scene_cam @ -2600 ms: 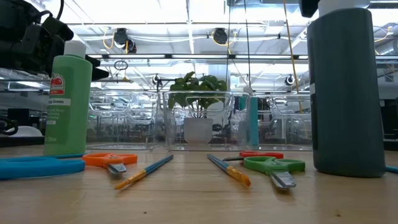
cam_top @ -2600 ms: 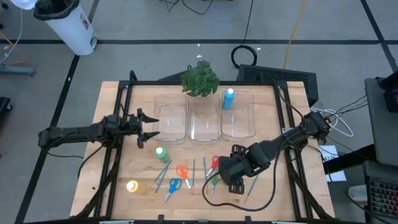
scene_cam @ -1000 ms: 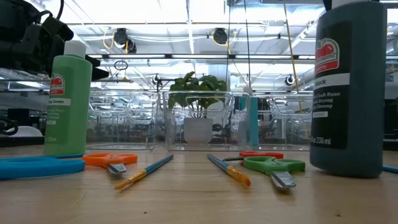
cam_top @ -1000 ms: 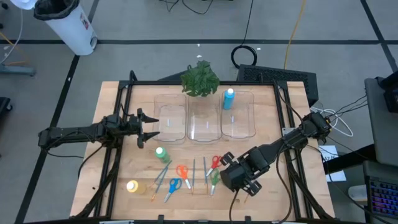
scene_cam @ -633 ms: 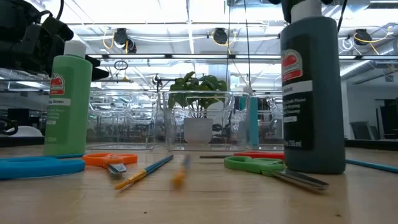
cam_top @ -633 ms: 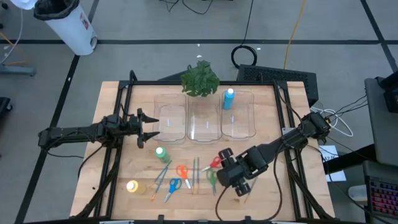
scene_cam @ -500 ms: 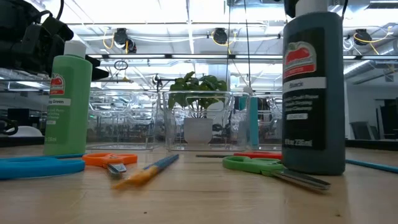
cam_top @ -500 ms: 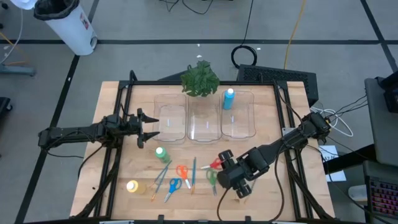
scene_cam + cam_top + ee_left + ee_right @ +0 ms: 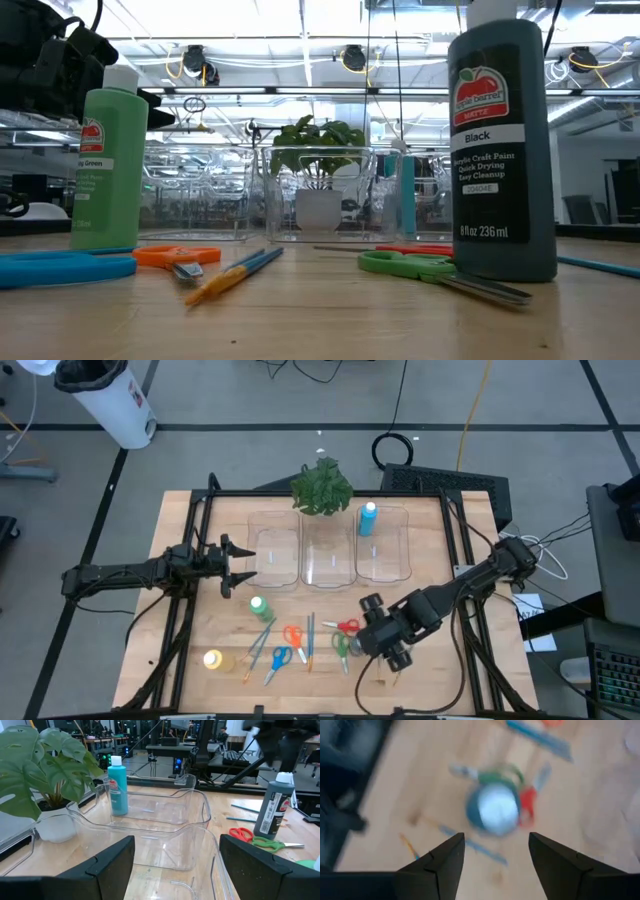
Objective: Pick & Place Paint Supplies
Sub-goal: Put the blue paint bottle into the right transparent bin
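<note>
A black paint bottle [image 9: 502, 150] with a white cap [image 9: 495, 810] stands upright on its base on the table. My right gripper [image 9: 496, 837] hangs open above it, pointing steeply down, with the cap seen between its fingers and touching neither; the gripper is near the middle right in the high view [image 9: 368, 635]. Green scissors [image 9: 420, 265] and red scissors [image 9: 347, 626] lie beside the bottle. A green bottle [image 9: 257, 605], a yellow bottle [image 9: 212, 659], orange scissors [image 9: 292, 635], blue scissors [image 9: 281, 656] and brushes [image 9: 235, 272] lie farther left. My left gripper [image 9: 245, 565] waits open at the left bin.
Three clear bins [image 9: 330, 550] stand in a row at the back; the right one holds a light blue bottle [image 9: 118, 785]. A potted plant [image 9: 321, 487] stands behind the bins. Black frame rails [image 9: 190, 590] run along the table's left and right sides.
The black bottle has gone toward the table's left with my right gripper, tilted on the way, and now stands upright. It has pushed the green scissors and an orange-tipped brush leftward along the table. My right gripper has rolled.
</note>
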You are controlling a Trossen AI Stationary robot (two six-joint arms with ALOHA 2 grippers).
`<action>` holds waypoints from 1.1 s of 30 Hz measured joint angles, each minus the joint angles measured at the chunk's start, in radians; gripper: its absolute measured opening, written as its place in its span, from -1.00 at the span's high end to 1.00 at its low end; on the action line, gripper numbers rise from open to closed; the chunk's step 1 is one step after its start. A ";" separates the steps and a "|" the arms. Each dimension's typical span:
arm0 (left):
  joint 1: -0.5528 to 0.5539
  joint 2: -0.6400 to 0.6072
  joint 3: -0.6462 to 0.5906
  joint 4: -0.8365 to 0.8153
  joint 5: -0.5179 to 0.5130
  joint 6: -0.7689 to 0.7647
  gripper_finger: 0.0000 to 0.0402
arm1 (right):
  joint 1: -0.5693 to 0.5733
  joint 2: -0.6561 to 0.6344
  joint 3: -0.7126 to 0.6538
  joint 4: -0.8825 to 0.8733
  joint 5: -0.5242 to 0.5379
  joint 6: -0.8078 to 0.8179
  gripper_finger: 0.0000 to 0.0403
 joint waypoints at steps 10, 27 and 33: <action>0.000 0.000 0.000 0.000 0.000 0.000 -0.47 | 0.001 -0.035 0.000 0.014 0.100 0.058 0.00; 0.000 0.000 0.000 0.000 0.000 0.000 -0.47 | -0.007 -0.030 -0.140 0.251 -0.029 0.038 -0.09; 0.000 0.000 0.000 0.000 0.000 0.000 -0.46 | -0.006 -0.030 -0.140 0.277 -0.030 0.025 -0.06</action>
